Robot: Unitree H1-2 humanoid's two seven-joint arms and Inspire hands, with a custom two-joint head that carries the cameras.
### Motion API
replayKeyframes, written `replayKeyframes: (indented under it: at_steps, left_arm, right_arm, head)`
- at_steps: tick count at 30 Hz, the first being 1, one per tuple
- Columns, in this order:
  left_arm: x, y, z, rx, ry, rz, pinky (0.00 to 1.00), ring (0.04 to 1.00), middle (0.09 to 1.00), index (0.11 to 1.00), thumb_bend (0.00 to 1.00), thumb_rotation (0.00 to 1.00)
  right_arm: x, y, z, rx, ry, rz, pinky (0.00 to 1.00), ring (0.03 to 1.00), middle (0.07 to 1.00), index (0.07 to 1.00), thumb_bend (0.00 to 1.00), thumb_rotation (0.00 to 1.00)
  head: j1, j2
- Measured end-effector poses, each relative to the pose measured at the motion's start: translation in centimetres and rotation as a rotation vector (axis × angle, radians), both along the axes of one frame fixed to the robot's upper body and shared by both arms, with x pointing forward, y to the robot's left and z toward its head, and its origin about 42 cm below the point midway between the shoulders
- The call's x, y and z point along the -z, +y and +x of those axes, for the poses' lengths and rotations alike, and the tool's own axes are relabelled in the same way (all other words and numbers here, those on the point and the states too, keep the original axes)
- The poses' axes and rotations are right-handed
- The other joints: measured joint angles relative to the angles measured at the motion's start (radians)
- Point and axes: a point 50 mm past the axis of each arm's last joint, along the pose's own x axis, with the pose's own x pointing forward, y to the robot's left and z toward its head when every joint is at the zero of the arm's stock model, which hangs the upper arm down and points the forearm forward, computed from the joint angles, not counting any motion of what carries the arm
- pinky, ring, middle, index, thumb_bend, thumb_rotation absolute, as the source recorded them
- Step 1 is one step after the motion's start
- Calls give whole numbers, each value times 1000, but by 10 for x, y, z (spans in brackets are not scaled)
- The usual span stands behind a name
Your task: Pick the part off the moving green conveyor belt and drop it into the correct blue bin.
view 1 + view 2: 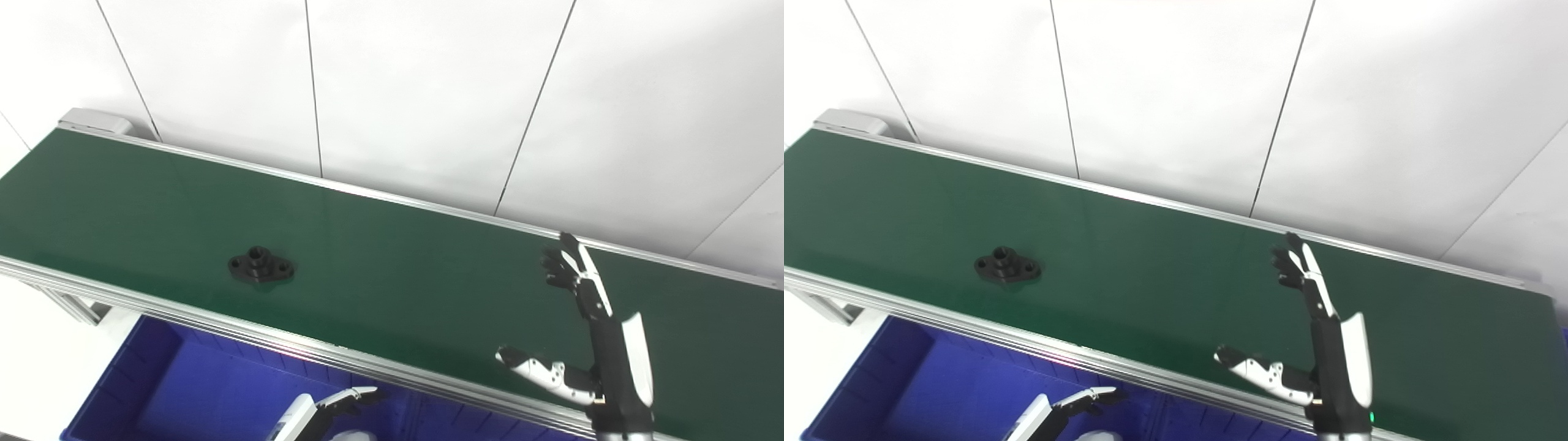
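A black flanged part [261, 264] with a raised hub and two ears lies flat on the green conveyor belt [392, 263], left of centre and near the front rail. My right hand [588, 331] is open above the right part of the belt, fingers stretched up and thumb out to the left, far to the right of the part and holding nothing. My left hand [334, 407] is low at the bottom edge, over the blue bin [184, 392], with its fingers slightly curled and empty.
An aluminium rail [306, 352] runs along the belt's front edge, with the blue bin below it. A white panelled wall [429, 92] stands right behind the belt. The belt's end housing [95, 121] is at the far left.
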Motion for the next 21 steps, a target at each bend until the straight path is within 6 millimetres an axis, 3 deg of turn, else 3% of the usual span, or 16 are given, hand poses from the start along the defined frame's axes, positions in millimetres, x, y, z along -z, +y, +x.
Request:
replayKeyframes:
  at_steps: [10,21]
  left_arm:
    - [3,-3,0,0,5,-5,652,754,787,779,850,687]
    - [3,-3,6,-1,-8,-7,659,761,792,779,853,686]
  right_arm:
    - [-8,13,23,-45,8,-89,712,787,842,922,854,475]
    - [-32,51,48,-93,-25,-232,686,771,816,912,873,499]
  head:
    - [-6,0]
    - [-52,6]
